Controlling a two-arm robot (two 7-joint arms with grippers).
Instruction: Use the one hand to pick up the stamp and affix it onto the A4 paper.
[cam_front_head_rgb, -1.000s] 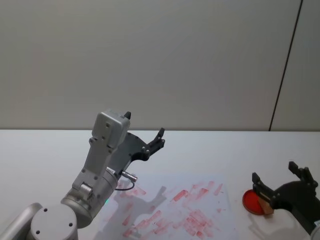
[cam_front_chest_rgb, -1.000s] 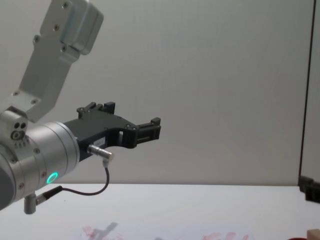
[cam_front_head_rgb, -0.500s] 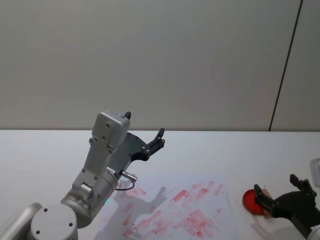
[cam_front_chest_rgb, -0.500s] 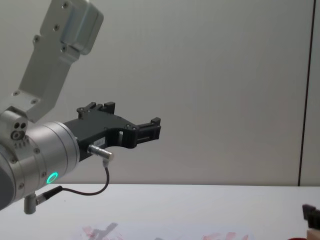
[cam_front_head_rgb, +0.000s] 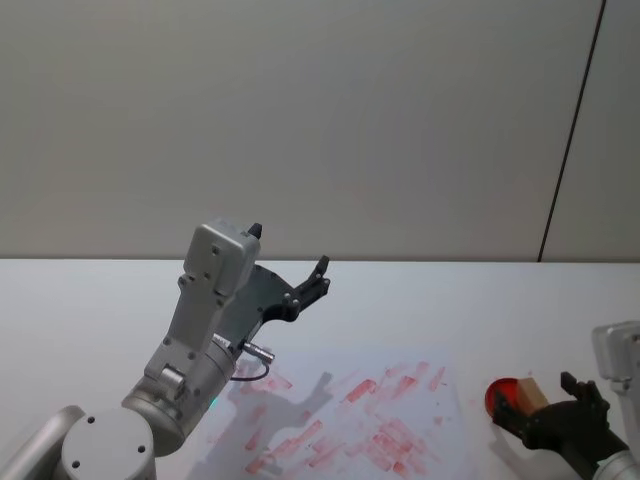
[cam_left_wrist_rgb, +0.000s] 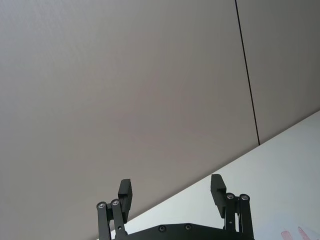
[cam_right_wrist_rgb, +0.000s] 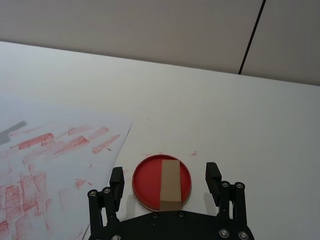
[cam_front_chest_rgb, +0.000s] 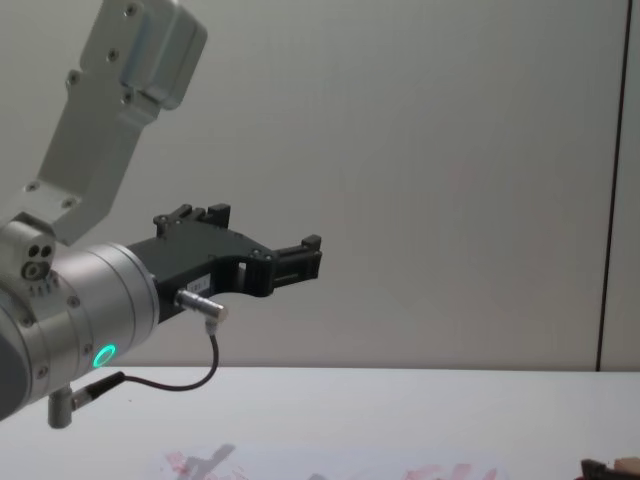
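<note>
"Wood on red: is that the stamp (cam_right_wrist_rgb: 170, 184) you're after?"

"Yes. It rests on the round ink pad (cam_right_wrist_rgb: 145, 189), which sits on the table (cam_right_wrist_rgb: 225, 115) near the right edge of the paper (cam_right_wrist_rgb: 75, 125) but apart from it."

"Where's your claw?"

"My right claw (cam_right_wrist_rgb: 165, 176) hangs low, just short of the stamp. Its fingers are spread wide and hold nothing. The block lines up with the gap between them, with room to spare on either side."

"And the other?"

"My left claw (cam_left_wrist_rgb: 171, 187) is parked high over the left of the table, fingers apart and empty. This is a one-hand job, so it has no part in it."

"How do you take the stamp cleanly?"

"As I judge it, I should ease forward and down until my fingers flank its two long sides, keeping it centred. If one finger touches first, the block will skid across the ink. I should also hold above the pad's rim, or a fingertip may catch it and drag the pad along."

"Then squeeze hard?"

"Firmly and squarely, no more. Wood is light and stiff, so a level grip should hold it without twisting."

"What could spoil it?"

"A tilted lift. I think straight up is best, so the inked face stays flat for the paper."
</note>
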